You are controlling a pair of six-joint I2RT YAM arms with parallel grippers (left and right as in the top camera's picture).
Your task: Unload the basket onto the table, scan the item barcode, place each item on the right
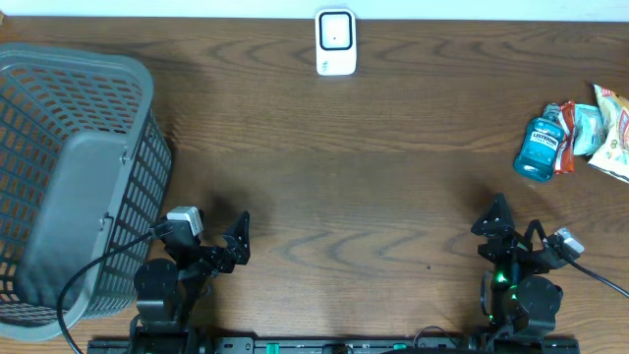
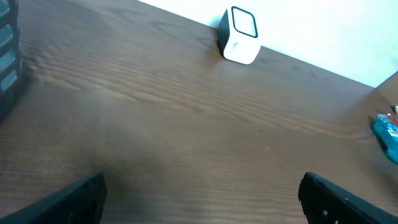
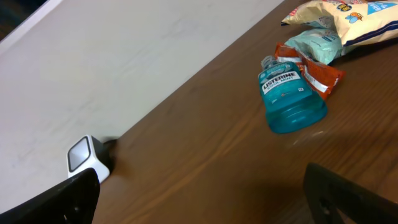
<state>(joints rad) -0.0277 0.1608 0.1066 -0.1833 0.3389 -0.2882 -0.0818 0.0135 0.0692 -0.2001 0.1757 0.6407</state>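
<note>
A white barcode scanner [image 1: 335, 41] stands at the table's far edge, also visible in the left wrist view [image 2: 238, 36] and the right wrist view [image 3: 87, 158]. At the far right a blue mouthwash bottle [image 1: 540, 146] lies on its side [image 3: 287, 93], its tip showing at the left wrist view's edge [image 2: 387, 130]. My left gripper [image 1: 238, 238] rests near the front left, open and empty [image 2: 202, 199]. My right gripper [image 1: 499, 221] sits at the front right, open with nothing between its fingers [image 3: 202, 199]. Both are far from the scanner.
A large grey slatted basket [image 1: 69, 167] fills the left side, close beside the left arm. Snack packets lie to the right of the bottle: a red one, a teal one [image 1: 578, 128] and a yellow-white bag [image 1: 614, 133]. Brown wooden table [image 1: 344, 197] spreads between the arms.
</note>
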